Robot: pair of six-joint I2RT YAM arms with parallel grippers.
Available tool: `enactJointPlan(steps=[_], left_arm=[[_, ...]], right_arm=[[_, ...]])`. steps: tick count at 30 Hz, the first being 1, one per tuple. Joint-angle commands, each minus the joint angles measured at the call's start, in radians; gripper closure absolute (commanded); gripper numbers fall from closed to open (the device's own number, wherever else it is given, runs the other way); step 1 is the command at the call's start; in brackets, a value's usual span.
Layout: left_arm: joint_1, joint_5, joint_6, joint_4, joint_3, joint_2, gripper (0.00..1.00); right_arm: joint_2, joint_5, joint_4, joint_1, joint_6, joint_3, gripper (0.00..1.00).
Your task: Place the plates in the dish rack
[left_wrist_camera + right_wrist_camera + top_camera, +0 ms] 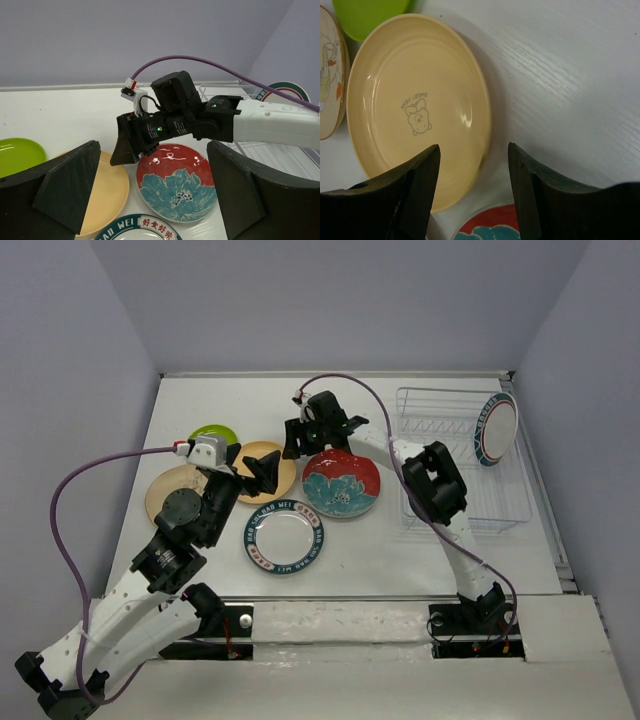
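The dish rack [462, 502] stands at the back right with one teal-rimmed white plate [496, 429] upright in it. Flat on the table lie a red plate with teal flowers [341, 483], a second teal-rimmed white plate [284, 536], two tan plates [280, 458] [165, 490] and a lime green plate [212, 433]. My right gripper [475, 170] is open and low, straddling the right rim of the tan plate with the bear drawing [415, 105]; nothing is held. The left gripper [152, 200] hangs wide open and empty, high above the table.
Both grippers are close together over the plates, the right gripper [296, 443] just behind the left gripper [262, 474]. The right arm's purple cable [370, 390] arcs over the table's back. Grey walls close in the table on three sides.
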Motion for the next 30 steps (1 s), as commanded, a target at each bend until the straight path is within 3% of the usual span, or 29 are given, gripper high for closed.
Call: enactJointPlan(steps=[1,10,15,18,27,30], left_arm=[[0.005,-0.02,0.018,0.061,-0.001,0.0,0.01],[0.008,-0.013,0.018,0.061,-0.001,-0.006,0.01],[0.008,-0.011,0.018,0.061,-0.001,-0.017,0.01],[0.008,-0.005,0.016,0.061,-0.001,-0.02,0.01],[0.008,0.009,0.012,0.058,0.002,-0.049,0.01],[0.008,0.024,0.006,0.058,0.005,-0.066,0.01]], right_arm=[[0.045,0.017,0.013,-0.002,0.032,0.08,0.39],[0.121,-0.009,0.012,0.007,0.082,0.121,0.58],[0.097,0.026,0.015,0.007,0.088,0.114,0.82],[0.053,0.066,0.021,0.007,0.075,0.083,0.89],[-0.246,0.298,0.038,-0.002,-0.022,-0.031,0.93],[-0.392,0.457,0.043,-0.049,-0.071,-0.087,0.93]])
